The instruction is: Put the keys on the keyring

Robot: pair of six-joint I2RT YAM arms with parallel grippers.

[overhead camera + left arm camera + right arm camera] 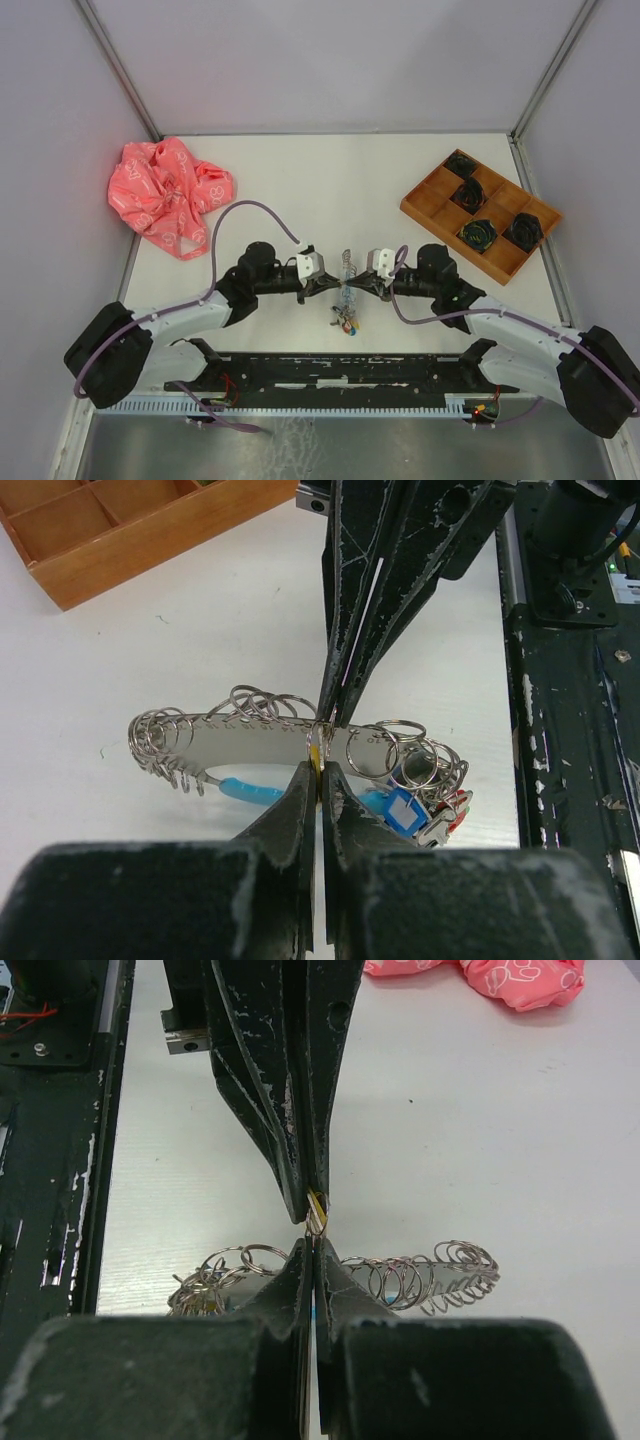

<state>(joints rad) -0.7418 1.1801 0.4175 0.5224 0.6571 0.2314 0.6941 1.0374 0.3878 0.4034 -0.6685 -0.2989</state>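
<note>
**Ana:** Steel, mostly. A curved steel strip strung with silver split rings (250,742) is held on edge above the white table (300,170), midway between the two arms.

**Ben:** And the keys?

**Ana:** The bunch of keys with blue and red plastic tags (410,810) hangs at the end of the strip nearer the bases, in among the rings there.

**Ben:** What are the claws doing?

**Ana:** The left gripper (317,772) has its jaws pressed together on a small brass-yellow piece (316,1206), right at the middle of the strip. The right gripper (312,1250) meets it tip to tip from the opposite side, its jaws also squeezed tight. Whether it nips a ring or only the strip's edge, I cannot tell.

**Ben:** Anything on the table?

**Ana:** A crumpled pink plastic bag (165,195) lies at the far left. A wooden tray with compartments (430,195) sits at the far right, with four dark coiled objects (478,235) in its cells. Both are well apart from the grippers.
</note>
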